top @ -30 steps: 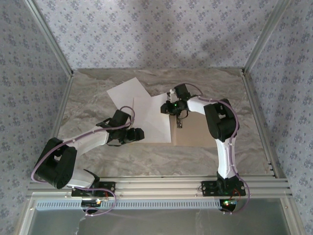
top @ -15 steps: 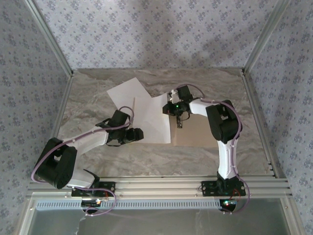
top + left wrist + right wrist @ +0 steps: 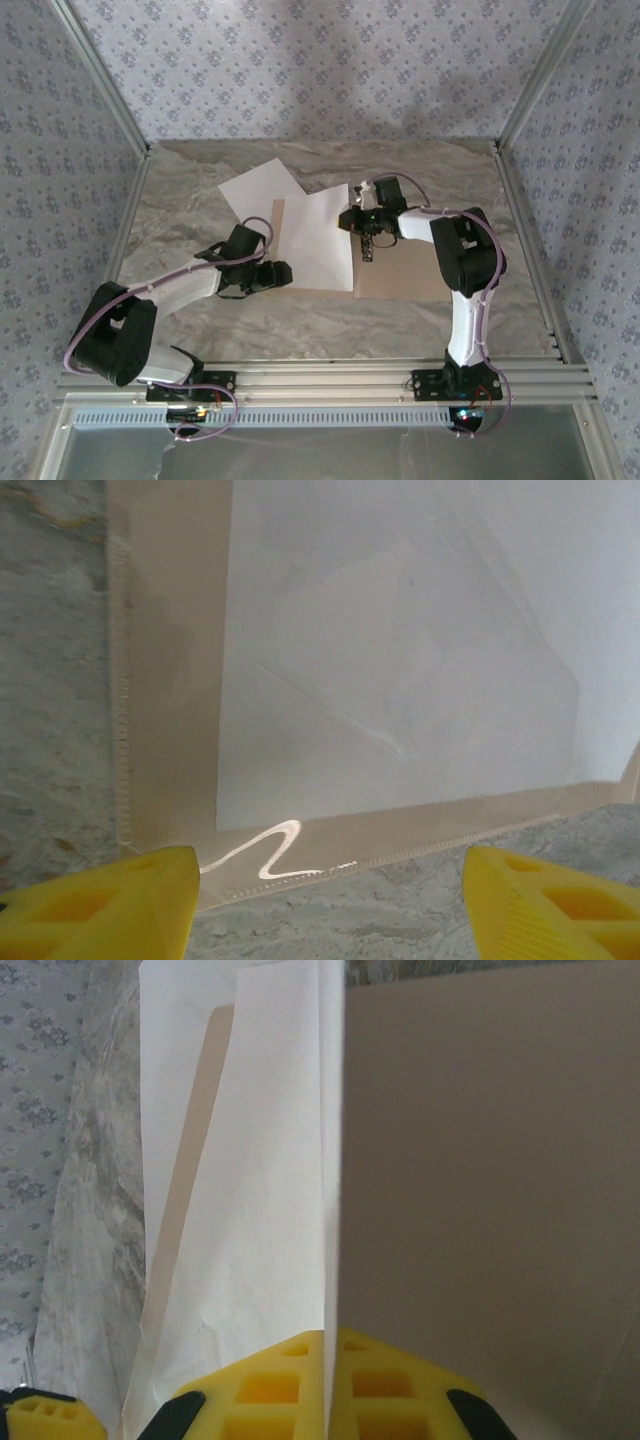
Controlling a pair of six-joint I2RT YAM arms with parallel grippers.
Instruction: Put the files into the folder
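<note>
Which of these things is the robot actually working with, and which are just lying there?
Job:
folder
near sheet, on the folder
far sheet

Just there:
table
walls
frame

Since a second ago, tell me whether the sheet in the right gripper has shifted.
Yes. The white sheet in the right gripper has swung rightward over the still folder, baring a tan strip along the folder's left edge.

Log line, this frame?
right hand: shut on white paper sheet | left hand: open, near tan cardboard folder | second white sheet: lying far-left
</note>
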